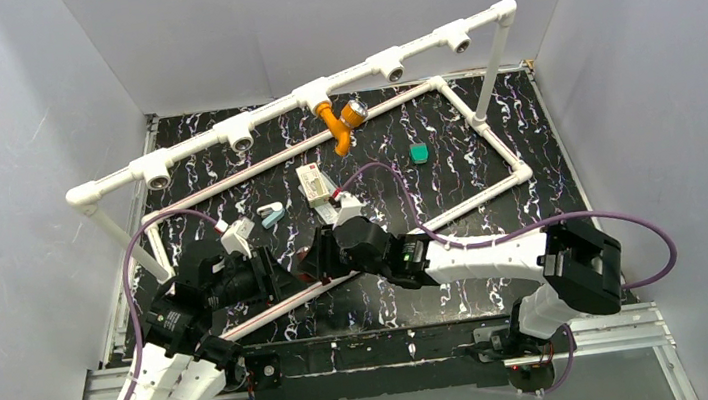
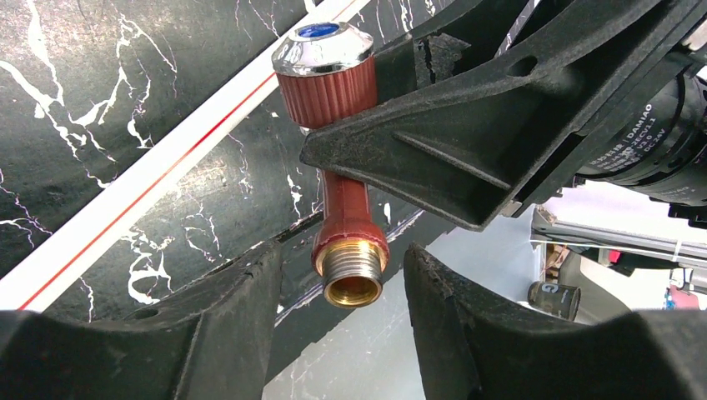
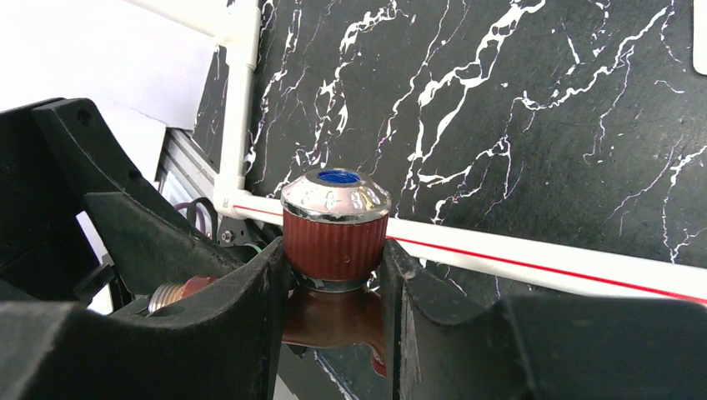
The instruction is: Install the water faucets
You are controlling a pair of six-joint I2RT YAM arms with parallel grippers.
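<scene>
1. Where readable, lettering "DAMIAO" printed sideways on the black motor housing (image 2: 634, 125) at the right of the left wrist view, with a second line beside it ending in "24V"; the rest too small to make out.
2. Pale label with red print on the white box (image 1: 313, 182) lying mid-desk, not legible from above. Embossed marks around the silvery knob cap (image 3: 335, 198), too blurred to read.
3. Right hand (image 3: 335, 250): fingers pressed against opposite sides of the body just below the ribbed knob of the dark reddish-brown faucet (image 3: 335, 243), pinching it firmly, with the silvery cap and its blue centre uppermost, clear of the fingertips.
4. Left hand (image 2: 342, 250): half spread, one finger on either side of the faucet's brass threaded end (image 2: 353, 271), a slim gap showing on each side and no contact visible.
5. Dark reddish-brown faucet: carried between the two hands at the near-left part of the desk (image 1: 449, 189), brass thread pointing toward the left wrist camera, a white pipe with a red stripe (image 3: 542, 262) behind it in both wrist views.
6. Orange-yellow faucet (image 1: 341, 124): seated in a socket near the middle of the raised white pipe rail (image 1: 270, 117), spout hanging down, silvery knob to its right.
7. Green flat piece (image 1: 419, 153): flat on the desk, right of the orange-yellow faucet, well apart from both hands.
</scene>
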